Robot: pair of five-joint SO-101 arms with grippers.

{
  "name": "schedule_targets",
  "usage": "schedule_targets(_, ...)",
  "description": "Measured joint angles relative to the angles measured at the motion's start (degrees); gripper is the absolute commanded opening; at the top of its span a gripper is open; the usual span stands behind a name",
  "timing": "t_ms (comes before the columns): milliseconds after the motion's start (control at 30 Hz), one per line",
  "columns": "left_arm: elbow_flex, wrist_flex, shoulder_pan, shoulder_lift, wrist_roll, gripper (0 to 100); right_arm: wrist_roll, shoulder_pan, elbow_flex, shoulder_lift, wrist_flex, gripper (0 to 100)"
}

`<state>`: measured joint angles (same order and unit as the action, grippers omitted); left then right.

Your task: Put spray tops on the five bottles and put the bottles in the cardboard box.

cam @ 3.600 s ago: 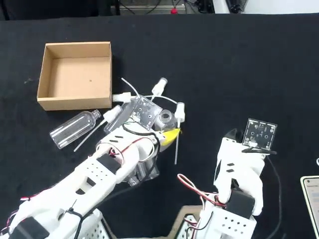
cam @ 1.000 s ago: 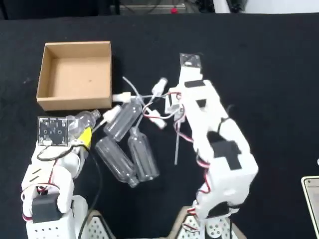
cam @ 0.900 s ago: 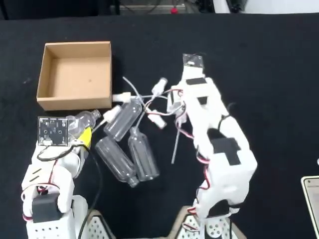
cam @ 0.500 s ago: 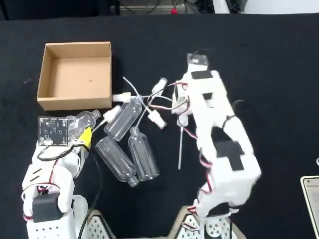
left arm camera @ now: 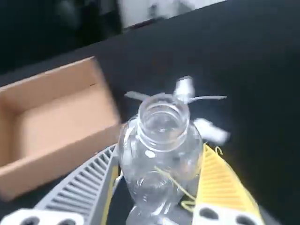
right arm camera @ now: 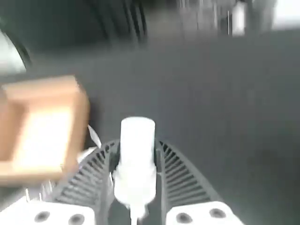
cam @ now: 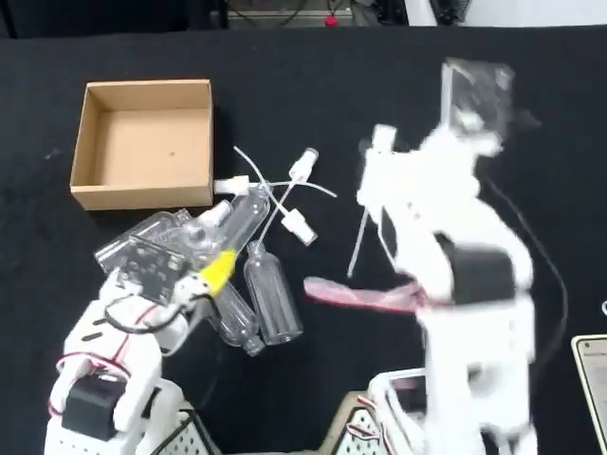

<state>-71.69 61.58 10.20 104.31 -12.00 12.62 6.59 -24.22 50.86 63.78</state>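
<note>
The right fingers (right arm camera: 178,173), clamped on a spray top (right arm camera: 137,150), have swung up off the bench (cam: 569,142), the top's tube hanging below them. The left fingers (left arm camera: 215,183), clamped on an open-necked bottle (left arm camera: 161,136), have risen with it, and the box (left arm camera: 61,154) stands just beyond them. With top and bottle both in hand, a first fitting looks near. Other bottles (cam: 270,299) and tops (cam: 300,226) lie between the two pairs of fingers.
</note>
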Motion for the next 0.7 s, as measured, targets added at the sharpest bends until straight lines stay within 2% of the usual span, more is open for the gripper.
schedule_targets(167,-3.69,-5.10,8.70,-0.18,0.00,22,0.00,0.09,-7.65,11.08,-10.11,1.2)
schedule_targets(333,-8.70,-5.98,15.65,-0.18,0.00,22,0.00,5.71,-13.36,16.70,-20.48,1.2)
schedule_targets(600,-11.25,-6.95,17.05,0.35,0.18,22,0.00,17.05,-17.76,23.12,-25.67,1.2)
schedule_targets(700,-11.25,-6.95,17.05,0.35,0.18,22,0.00,18.64,-21.98,22.95,-29.98,1.2)
